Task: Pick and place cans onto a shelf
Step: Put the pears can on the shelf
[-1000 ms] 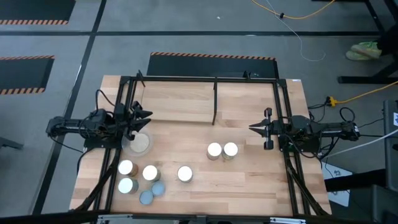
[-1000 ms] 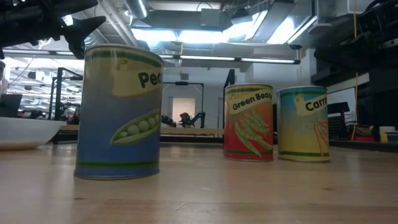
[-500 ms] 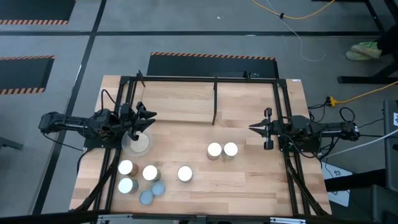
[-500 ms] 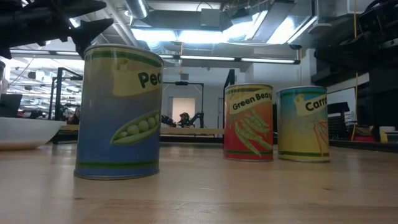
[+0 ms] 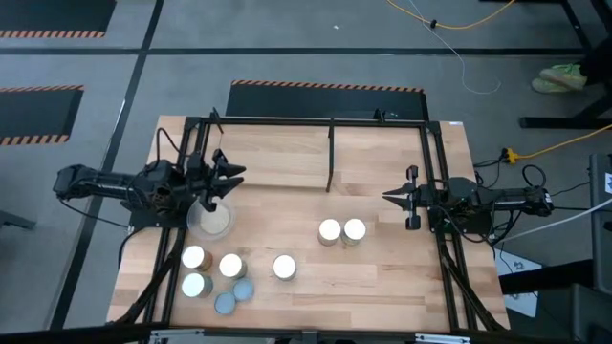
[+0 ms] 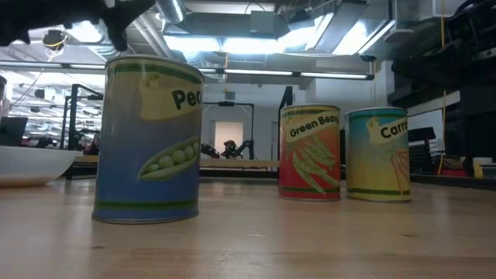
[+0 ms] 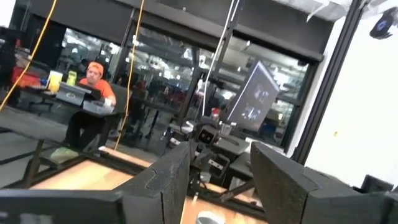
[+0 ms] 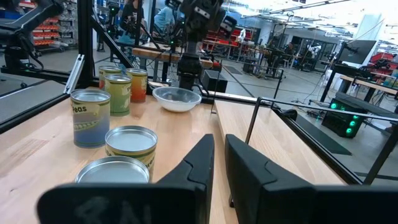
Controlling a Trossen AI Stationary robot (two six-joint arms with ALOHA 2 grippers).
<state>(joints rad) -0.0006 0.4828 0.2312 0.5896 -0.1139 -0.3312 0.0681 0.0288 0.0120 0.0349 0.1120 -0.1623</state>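
Observation:
Several cans stand upright on the wooden table: a pair [image 5: 342,230] right of the middle, one [image 5: 284,267] alone, and a cluster [image 5: 215,277] at the near left. The low view shows a peas can [image 6: 147,139], a green beans can [image 6: 310,153] and a carrots can [image 6: 380,155]. The shelf [image 5: 273,158], a light board in a black frame, lies at the far side. My left gripper [image 5: 235,180] is open and empty above a pale dish [image 5: 212,219]. My right gripper [image 5: 386,197] is shut and empty, above the table's right part, pointing toward the left edge.
A black upright post [image 5: 330,153] stands at the shelf's right end. Black frame rails [image 5: 435,191] run along the table's sides. The right wrist view shows the cans [image 8: 90,117], the dish [image 8: 176,98] and the left arm [image 8: 193,37] beyond. A person [image 7: 93,93] sits in the room behind.
My left gripper has gone up and a little toward the table's right edge, above the dish, still open. The cans and the dish have stayed in place.

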